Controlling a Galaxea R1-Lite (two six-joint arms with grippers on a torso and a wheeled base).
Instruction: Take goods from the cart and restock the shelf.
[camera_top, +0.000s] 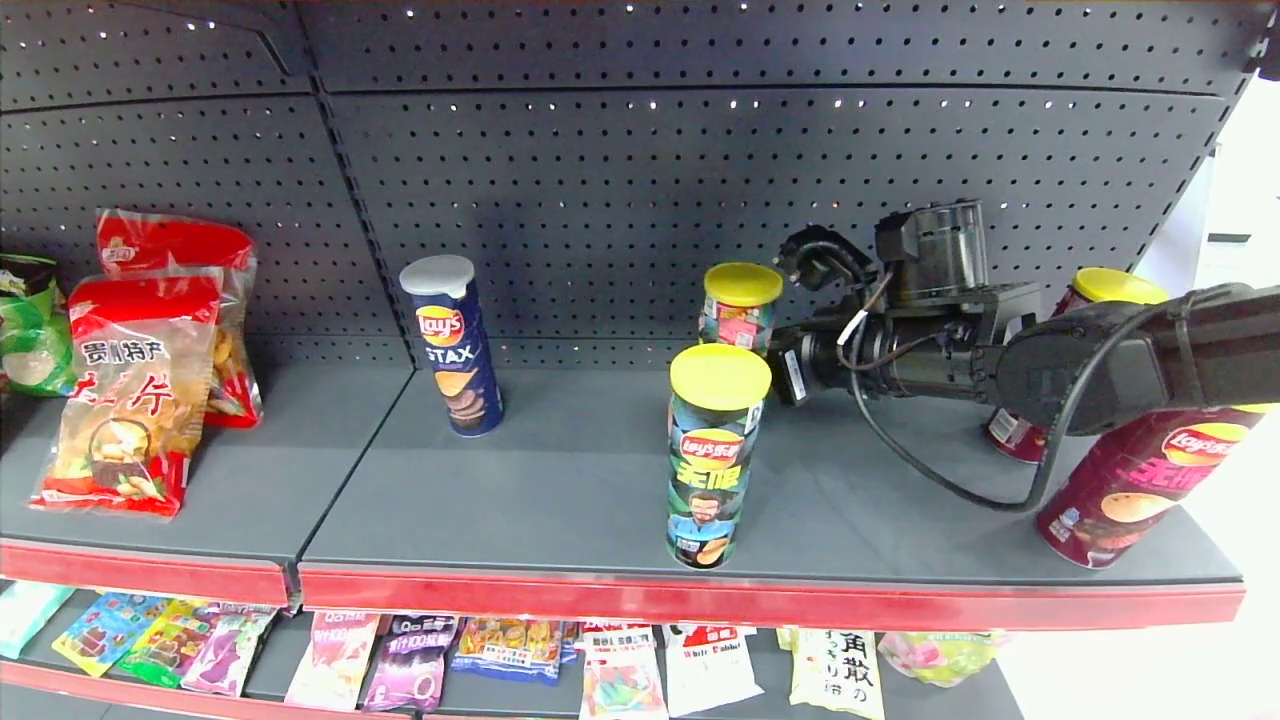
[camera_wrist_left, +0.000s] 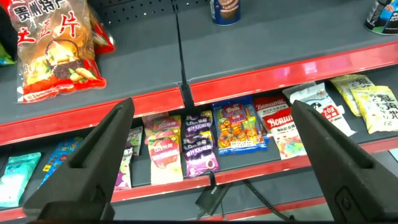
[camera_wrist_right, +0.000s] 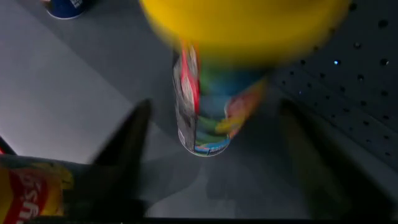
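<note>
On the grey shelf stand a blue can with a grey lid and two green cans with yellow lids, one at the front and one behind it by the pegboard. My right gripper reaches in from the right and is level with the rear can. In the right wrist view its dark fingers stand open on either side of that can, with gaps showing. My left gripper hangs open and holds nothing, in front of the lower shelf rows.
Two maroon cans stand at the shelf's right end, one near the front edge and one behind my right arm. Red snack bags lean at the left. Small packets lie in a row on the lower shelf, below the red shelf lip.
</note>
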